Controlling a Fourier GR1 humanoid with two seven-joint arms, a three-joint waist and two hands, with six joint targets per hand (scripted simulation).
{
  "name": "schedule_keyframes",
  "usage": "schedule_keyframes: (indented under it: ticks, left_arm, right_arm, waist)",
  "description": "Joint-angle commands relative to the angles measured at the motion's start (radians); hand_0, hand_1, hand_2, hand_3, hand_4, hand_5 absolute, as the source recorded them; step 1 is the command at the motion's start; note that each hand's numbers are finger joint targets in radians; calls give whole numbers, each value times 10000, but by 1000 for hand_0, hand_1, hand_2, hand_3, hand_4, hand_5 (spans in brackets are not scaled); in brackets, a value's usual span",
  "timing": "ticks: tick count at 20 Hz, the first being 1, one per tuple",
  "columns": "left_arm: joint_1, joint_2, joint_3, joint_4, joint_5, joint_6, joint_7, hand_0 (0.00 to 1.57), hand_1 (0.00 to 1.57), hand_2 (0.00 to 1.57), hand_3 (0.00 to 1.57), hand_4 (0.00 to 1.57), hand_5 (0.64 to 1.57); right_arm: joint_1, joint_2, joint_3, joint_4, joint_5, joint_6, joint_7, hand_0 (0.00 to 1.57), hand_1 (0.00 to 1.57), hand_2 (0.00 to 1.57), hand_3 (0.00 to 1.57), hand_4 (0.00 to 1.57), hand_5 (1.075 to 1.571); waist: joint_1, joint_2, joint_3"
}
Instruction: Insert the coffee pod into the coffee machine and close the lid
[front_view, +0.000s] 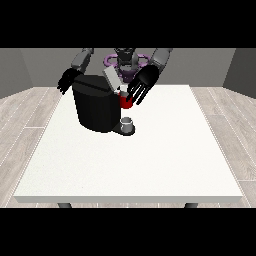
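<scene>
The hand at the view's right (143, 84) hangs spread, fingers straight, holding nothing. Nearest me a grey thing (127, 122) sits on the coffee machine (97, 107) base; I can't tell it's the pod. Behind, the raised lid (111, 79): my fingers could knock it shut early.

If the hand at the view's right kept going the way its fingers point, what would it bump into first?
Probably the red thing at the machine: the hand at the view's right points its spread fingers down at it, beside the coffee machine. Depth is unclear from this view.
</scene>
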Motion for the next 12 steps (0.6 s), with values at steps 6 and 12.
schedule_keyframes:
  ticks: [6,12]
  left_arm:
    - [206,-65,-51,-88,-162,-273,84,0,0,0,0,0,1571]
    - [748,-155,9,43,-223,-196,72,0,0,0,0,0,1571]
  right_arm:
    - [844,205,23,300,-131,171,-662,0,0,0,0,363,1571]
    - [1334,439,798,-382,-133,21,-101,0,0,0,0,387,1571]
  waist:
    - [86,-569,-15]
    - [92,-1226,-19]
